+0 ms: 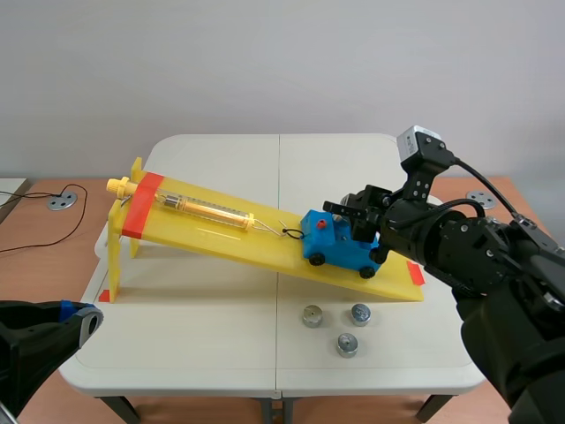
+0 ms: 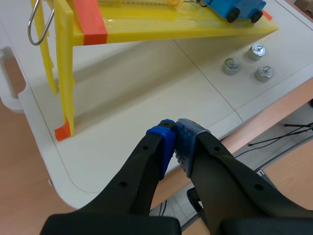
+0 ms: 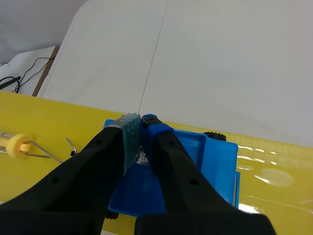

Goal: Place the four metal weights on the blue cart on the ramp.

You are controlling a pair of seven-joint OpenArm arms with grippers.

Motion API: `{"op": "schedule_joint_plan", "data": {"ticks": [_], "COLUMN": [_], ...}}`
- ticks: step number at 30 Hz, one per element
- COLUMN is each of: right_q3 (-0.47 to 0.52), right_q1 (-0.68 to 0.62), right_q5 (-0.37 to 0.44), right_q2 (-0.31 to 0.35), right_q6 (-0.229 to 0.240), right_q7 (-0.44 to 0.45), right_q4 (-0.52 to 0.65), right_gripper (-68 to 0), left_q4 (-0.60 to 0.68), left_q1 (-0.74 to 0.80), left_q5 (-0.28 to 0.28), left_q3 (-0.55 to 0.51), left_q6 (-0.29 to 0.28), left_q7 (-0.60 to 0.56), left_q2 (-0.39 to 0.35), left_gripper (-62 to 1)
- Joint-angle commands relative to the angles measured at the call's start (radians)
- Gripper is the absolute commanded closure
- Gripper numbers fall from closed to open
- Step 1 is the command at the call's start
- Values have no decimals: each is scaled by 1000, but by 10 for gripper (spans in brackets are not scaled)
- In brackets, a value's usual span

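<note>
The blue cart [image 1: 340, 248] stands low on the yellow ramp [image 1: 221, 233], hooked to a yellow spring scale [image 1: 203, 209]. My right gripper [image 1: 351, 216] hovers just over the cart's tray [image 3: 205, 156]. In the right wrist view its fingers [image 3: 141, 120] are pressed on a small metal weight [image 3: 142, 157], only partly seen between them. Three metal weights [image 1: 312, 315] [image 1: 360, 313] [image 1: 347, 344] lie on the table in front of the ramp's low end; the left wrist view also shows them [image 2: 231, 66]. My left gripper [image 2: 173, 128] is shut on nothing, low by the table's near left corner [image 1: 84, 320].
The ramp's raised end rests on yellow legs [image 2: 63, 73] at the left, with a metal hook [image 2: 38, 24] hanging beside them. A cable and a round disc [image 1: 62, 201] lie on the wooden desk at far left. The white table's front edge [image 1: 265, 389] is near.
</note>
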Motion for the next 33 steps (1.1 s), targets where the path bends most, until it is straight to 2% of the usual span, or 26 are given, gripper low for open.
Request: {"op": "schedule_joint_plan", "data": {"ticks": [1,6,10,14,17,30,33], "right_q3": [-5,-5,-5,-5,-5,-5,-5], "right_q1": [84,72,70,71,74,94,106], "right_q5": [90,90,89,66,55,34,33], "right_q2": [-2,-2,-3,-3,-3,-3,-3], "right_q6": [82,80,27,22,-5,-31,-58], "right_q7": [124,132,135,159,171,237,238], "right_q4": [95,95,95,95,89,32,26], "right_gripper": [-6,-6,-6,-6,-6,-7,-40], "left_q4": [32,32,32,32,32,32,32], "left_q1": [-19,-19,-19,-19,-19,-19,-19], "left_q5": [-30,-30,-30,-30,-30,-30,-30], "left_q3": [-8,-8,-8,-8,-8,-8,-8], "left_q6": [-3,-3,-3,-3,-3,-6,-6], "left_q7": [-85,-85,-85,-85,-84,-83,-83], "left_q2": [-7,-7,-7,-7,-7,-7,-7], "left_gripper": [-32,-31,-32,-32,-32,-32,-32]}}
